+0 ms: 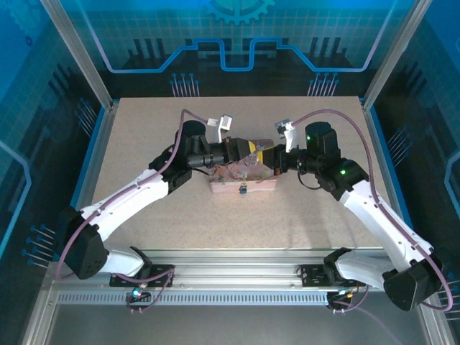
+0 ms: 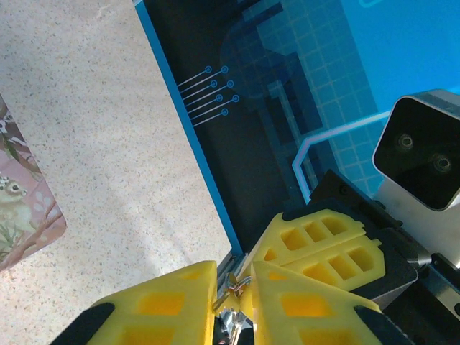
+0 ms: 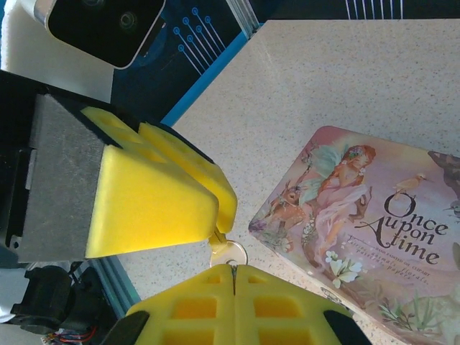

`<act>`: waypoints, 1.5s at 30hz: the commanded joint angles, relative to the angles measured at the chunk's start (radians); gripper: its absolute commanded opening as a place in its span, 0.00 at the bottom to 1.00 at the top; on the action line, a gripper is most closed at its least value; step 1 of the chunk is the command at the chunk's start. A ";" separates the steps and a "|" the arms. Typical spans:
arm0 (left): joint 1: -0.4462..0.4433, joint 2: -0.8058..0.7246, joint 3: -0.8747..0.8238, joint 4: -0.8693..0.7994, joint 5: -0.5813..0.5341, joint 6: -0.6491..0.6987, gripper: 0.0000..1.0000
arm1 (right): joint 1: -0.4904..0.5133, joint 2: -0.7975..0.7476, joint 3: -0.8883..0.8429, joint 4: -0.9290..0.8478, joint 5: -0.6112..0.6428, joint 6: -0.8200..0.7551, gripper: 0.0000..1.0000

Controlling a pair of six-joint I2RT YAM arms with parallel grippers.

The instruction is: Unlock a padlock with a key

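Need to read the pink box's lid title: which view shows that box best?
Right wrist: the pink box lies close, lid title readable. Top external shows it small and partly covered; left wrist catches just one corner.

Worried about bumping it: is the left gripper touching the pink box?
Apart. Left wrist view shows bare table between the left gripper and the pink box.

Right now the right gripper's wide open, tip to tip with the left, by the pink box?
No. The right gripper is shut, not open: the right wrist view shows it closed on a small silvery piece. It does meet the left gripper by the pink box.
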 commanded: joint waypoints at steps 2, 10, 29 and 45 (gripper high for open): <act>-0.005 -0.024 0.006 0.027 0.018 -0.005 0.12 | 0.014 -0.025 -0.017 0.030 0.013 -0.004 0.00; 0.005 -0.030 0.024 -0.029 0.010 0.041 0.00 | 0.014 -0.032 -0.034 0.026 0.027 -0.001 0.30; 0.038 -0.020 0.038 0.007 0.174 0.107 0.00 | -0.102 -0.062 -0.145 0.296 -0.307 0.187 0.43; 0.034 -0.025 0.017 0.102 0.222 0.049 0.00 | -0.097 -0.035 -0.156 0.330 -0.338 0.208 0.27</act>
